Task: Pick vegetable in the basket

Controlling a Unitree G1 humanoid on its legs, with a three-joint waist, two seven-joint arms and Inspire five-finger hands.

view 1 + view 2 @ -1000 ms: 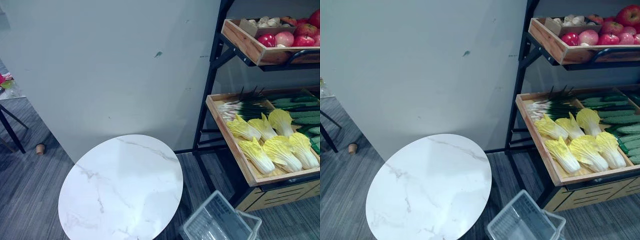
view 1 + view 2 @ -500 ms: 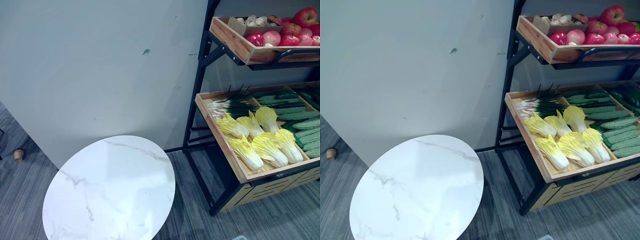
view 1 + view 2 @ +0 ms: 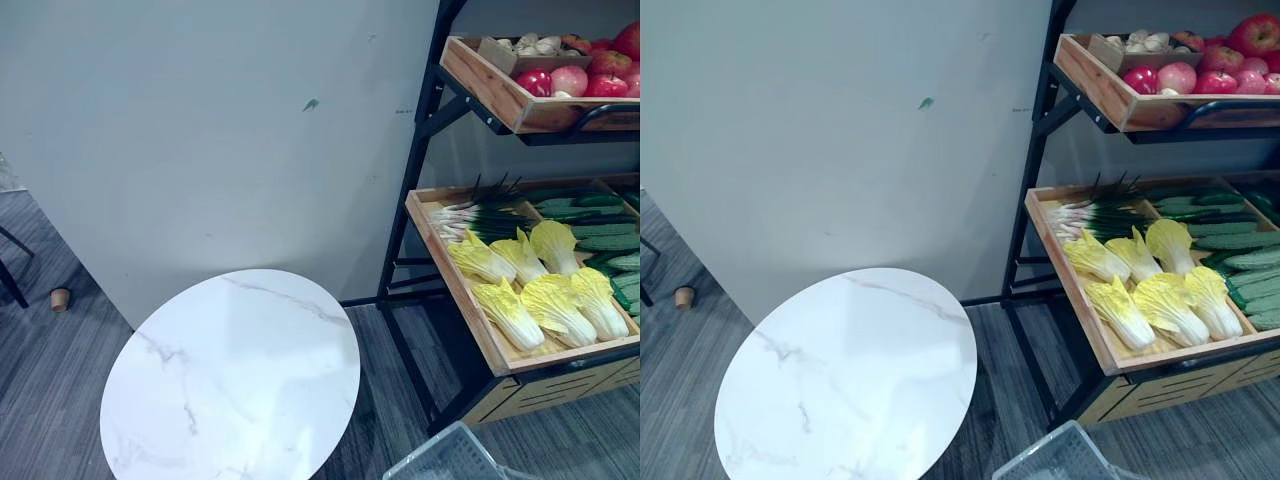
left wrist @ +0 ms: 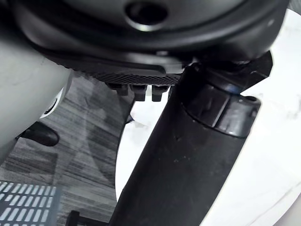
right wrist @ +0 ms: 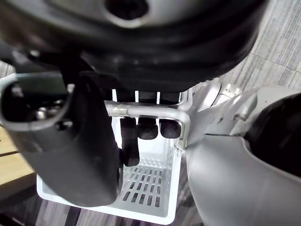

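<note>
1. White plastic basket hangs at 5 o'clock in the head views. Its handle is clamped in the curled fingers of the right robot hand. The part of its floor that shows holds nothing.
2. The napa cabbages lie in the lower wooden tray of the black rack at 3 o'clock. Scallions lie behind them and cucumbers at their 2 o'clock.
3. The step in hand looks like bringing the basket up to the rack; no vegetable is picked yet.
4. The left robot hand hangs over the marble worktop at 7 o'clock. I cannot tell whether its fingers are apart or together.
5. Each cabbage's long axis runs from 11 to 5 o'clock, with the yellow leaf end at 11 and the white stem at 5, toward the tray's front edge.
6. The next move likely calls for the free hand to swing to 3 o'clock and close across a cabbage's width, square to that axis.
</note>
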